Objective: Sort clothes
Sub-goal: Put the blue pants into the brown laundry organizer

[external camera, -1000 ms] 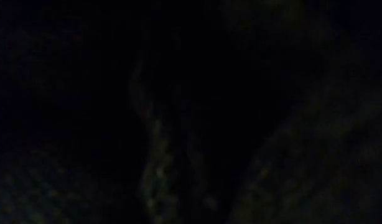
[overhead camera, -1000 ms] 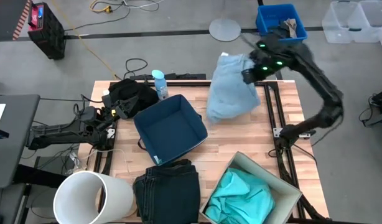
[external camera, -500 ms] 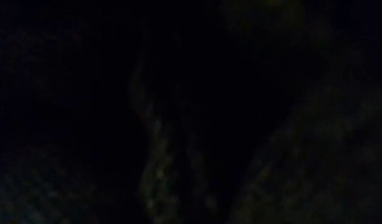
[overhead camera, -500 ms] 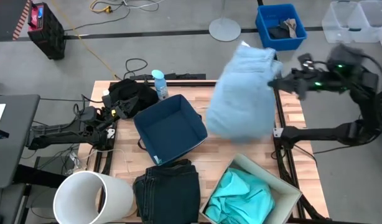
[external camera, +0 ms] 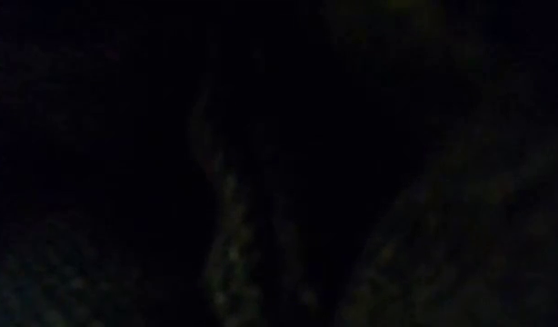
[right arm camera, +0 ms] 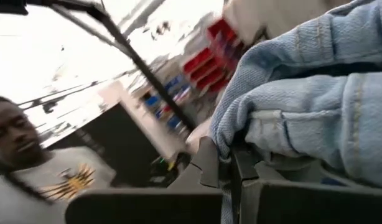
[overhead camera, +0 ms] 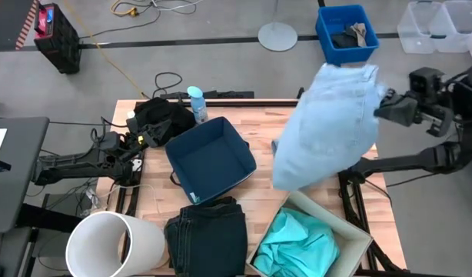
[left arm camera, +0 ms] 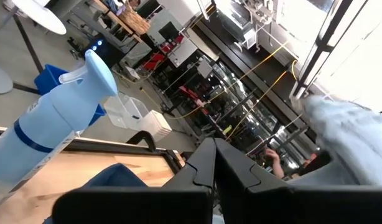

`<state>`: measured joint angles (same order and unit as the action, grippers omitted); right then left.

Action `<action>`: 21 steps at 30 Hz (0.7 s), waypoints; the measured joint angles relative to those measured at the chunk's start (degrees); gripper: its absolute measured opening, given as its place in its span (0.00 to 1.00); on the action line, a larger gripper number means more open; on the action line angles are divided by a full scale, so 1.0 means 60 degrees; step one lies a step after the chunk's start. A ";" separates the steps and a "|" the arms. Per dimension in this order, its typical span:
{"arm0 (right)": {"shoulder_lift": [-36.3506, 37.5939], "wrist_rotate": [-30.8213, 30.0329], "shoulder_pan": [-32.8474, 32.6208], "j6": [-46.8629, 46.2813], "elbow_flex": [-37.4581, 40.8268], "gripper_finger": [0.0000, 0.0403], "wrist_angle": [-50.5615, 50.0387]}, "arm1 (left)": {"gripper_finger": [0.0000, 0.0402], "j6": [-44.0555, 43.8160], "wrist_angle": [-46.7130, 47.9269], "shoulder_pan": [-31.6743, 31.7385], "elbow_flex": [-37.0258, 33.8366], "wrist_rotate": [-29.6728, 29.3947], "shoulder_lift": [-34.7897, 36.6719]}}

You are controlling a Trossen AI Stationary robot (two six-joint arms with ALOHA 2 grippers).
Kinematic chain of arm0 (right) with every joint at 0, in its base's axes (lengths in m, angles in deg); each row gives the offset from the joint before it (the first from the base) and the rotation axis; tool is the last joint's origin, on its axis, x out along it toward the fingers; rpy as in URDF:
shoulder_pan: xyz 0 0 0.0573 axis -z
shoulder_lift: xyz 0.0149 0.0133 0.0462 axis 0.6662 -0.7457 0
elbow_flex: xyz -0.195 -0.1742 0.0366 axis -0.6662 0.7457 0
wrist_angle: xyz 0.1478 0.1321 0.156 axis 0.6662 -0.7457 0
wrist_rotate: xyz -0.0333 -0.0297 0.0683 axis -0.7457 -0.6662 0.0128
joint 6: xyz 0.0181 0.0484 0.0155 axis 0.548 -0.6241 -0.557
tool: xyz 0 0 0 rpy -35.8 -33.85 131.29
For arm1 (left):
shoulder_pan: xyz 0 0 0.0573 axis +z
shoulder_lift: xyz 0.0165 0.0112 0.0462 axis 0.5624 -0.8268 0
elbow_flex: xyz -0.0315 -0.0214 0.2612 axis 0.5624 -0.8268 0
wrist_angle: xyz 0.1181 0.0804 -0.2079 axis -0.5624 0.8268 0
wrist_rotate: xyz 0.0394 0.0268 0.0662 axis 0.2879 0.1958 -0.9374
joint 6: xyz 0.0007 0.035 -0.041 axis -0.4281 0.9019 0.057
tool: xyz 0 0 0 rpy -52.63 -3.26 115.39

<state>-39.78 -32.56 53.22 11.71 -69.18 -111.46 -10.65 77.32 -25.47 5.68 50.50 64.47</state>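
Dangling pale blue denim jeans (overhead camera: 328,127)

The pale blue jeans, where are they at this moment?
In the high view, the pale blue jeans hang over the table's right side, above the box with the turquoise top, pinched by the right hand.

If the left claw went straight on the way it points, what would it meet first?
Hard to say; the spray bottle stands well to the left of the shut left claw's line, but depth is unclear, and so is whether the claw would meet anything straight ahead.
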 joint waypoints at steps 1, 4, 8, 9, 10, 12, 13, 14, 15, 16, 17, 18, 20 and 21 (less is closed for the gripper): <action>-0.0102 0.0129 -0.0157 -0.0223 0.0053 0.01 -0.0005 | 0.00 0.0000 0.0000 0.0000 0.0000 0.0000 0.0000; -0.0401 0.0431 -0.0703 -0.0881 0.0367 0.01 -0.0011 | 0.00 0.0000 0.0000 0.0000 0.0000 -0.0004 0.0000; -0.0893 0.0632 -0.1786 -0.1684 0.0750 0.01 0.0013 | 0.00 0.0004 0.0000 0.0000 0.0000 -0.0005 0.0000; -0.1031 0.0673 -0.2103 -0.1890 0.0805 0.01 0.0051 | 0.00 0.0002 0.0000 0.0000 0.0000 -0.0005 0.0000; -0.1158 0.0700 -0.2449 -0.2100 0.0870 0.01 0.0174 | 0.00 0.0004 0.0000 0.0000 0.0000 -0.0004 0.0000; -0.1413 0.0707 -0.3148 -0.2514 0.0901 0.01 0.0458 | 0.00 0.0004 0.0000 0.0000 0.0000 -0.0007 0.0000; -0.1534 0.0707 -0.3507 -0.2701 0.0901 0.01 0.0583 | 0.00 0.0004 0.0007 0.0000 0.0000 -0.0007 0.0000; -0.1656 0.0713 -0.3850 -0.2875 0.0901 0.01 0.0663 | 0.00 0.0006 0.0026 0.0001 0.0000 -0.0007 0.0000; -0.1785 0.0714 -0.4181 -0.3086 0.0901 0.01 0.0690 | 0.00 0.0004 0.0070 0.0000 0.0000 -0.0007 0.0000; -0.1926 0.0724 -0.4485 -0.3322 0.0900 0.01 0.0679 | 0.00 0.0006 0.0143 0.0000 0.0000 -0.0007 0.0000; -0.2083 0.0724 -0.4787 -0.3566 0.0897 0.01 0.0636 | 0.00 0.0005 0.0223 0.0000 0.0000 -0.0011 0.0000; -0.2241 0.0725 -0.5092 -0.3822 0.0893 0.01 0.0537 | 0.00 0.0004 0.0284 0.0000 0.0000 -0.0010 0.0000; -0.2582 0.0721 -0.5717 -0.4329 0.0893 0.01 0.0126 | 0.00 -0.0004 0.0400 0.0000 0.0002 -0.0011 0.0000; -0.2734 0.0722 -0.5993 -0.4560 0.0894 0.01 -0.0162 | 0.00 -0.0007 0.0455 0.0000 0.0000 -0.0015 0.0000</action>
<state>-56.18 -28.22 17.26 -15.65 -63.81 -112.43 -10.70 80.05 -25.47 5.68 50.41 64.47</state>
